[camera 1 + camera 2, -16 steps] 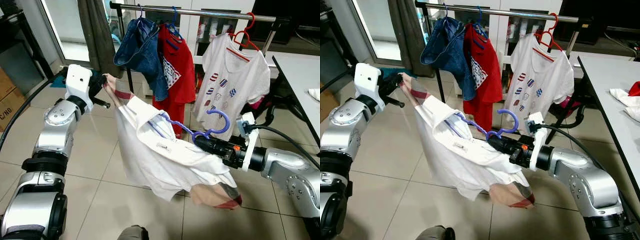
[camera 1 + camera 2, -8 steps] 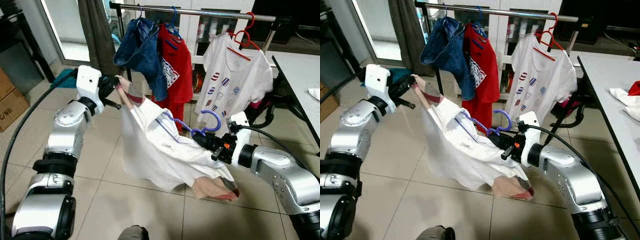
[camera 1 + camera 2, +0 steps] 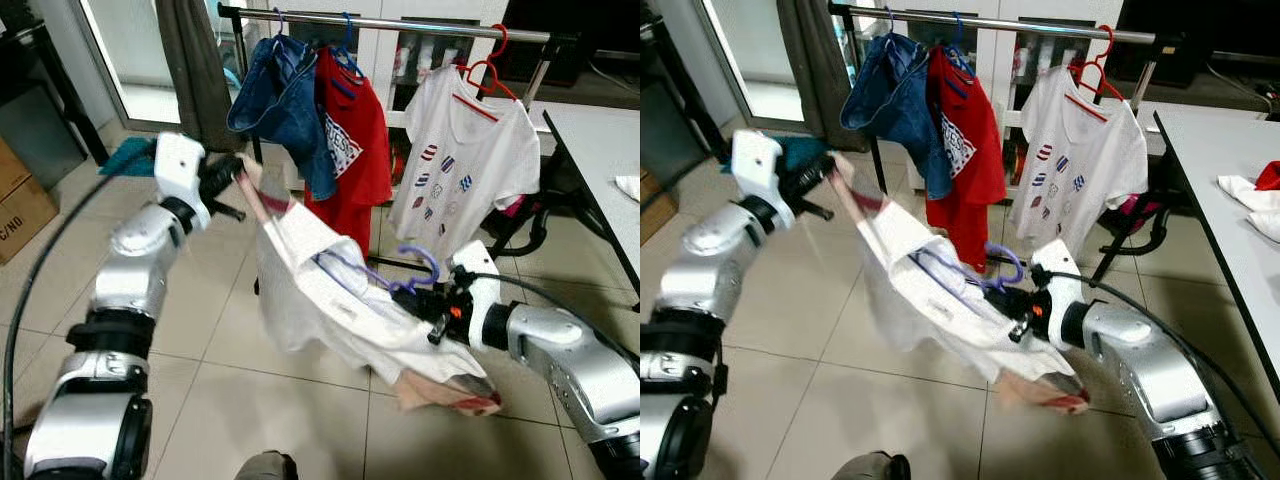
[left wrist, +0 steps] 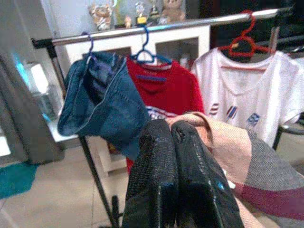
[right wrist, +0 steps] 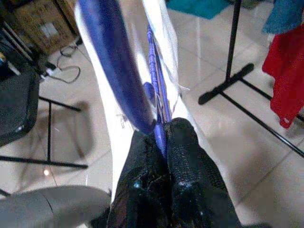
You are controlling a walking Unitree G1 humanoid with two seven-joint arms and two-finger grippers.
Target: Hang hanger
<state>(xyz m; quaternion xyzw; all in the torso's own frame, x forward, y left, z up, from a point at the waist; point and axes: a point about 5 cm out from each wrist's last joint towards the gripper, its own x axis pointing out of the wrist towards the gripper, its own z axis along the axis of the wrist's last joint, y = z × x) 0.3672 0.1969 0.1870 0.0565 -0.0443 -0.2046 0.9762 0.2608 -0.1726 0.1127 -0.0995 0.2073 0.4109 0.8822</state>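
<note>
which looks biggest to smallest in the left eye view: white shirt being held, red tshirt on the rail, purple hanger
1. white shirt, though it is nearer the camera
2. red tshirt
3. purple hanger, clearly the smallest

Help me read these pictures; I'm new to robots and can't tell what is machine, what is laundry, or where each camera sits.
It is a humanoid robot with two silver arms. The two wide pictures come from cameras in its head, looking forward and down; the two close-ups come from cameras on its wrists. The left gripper is shut on a sleeve of a white shirt. The right gripper is shut on the purple hanger inside that shirt. Ahead stands a clothes rail carrying a denim garment, a red T-shirt and a white printed T-shirt. A white table stands on the robot's right.
</note>
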